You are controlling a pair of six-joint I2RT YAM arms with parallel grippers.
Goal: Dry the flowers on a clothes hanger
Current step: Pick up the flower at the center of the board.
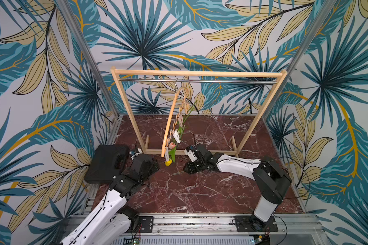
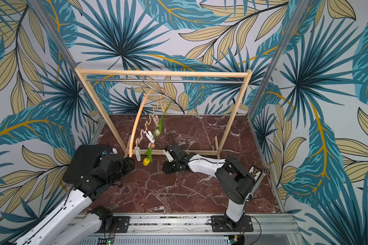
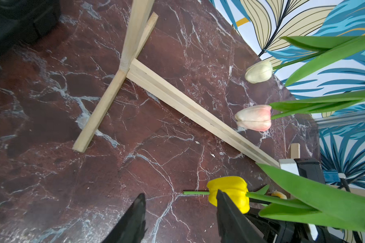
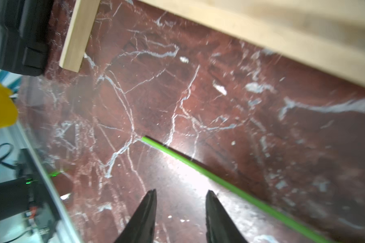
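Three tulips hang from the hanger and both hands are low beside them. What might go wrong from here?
The left hand has a finger close beside the hanging yellow tulip; a sideways move could knock it and swing the clothes hanger. The loose stem lies flat on the marble, outside the open right hand, so a pinch may miss it.

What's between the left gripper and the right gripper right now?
The yellow tulip, hanging head-down from the clothes hanger, is between the left gripper and the right gripper; both top views show it.
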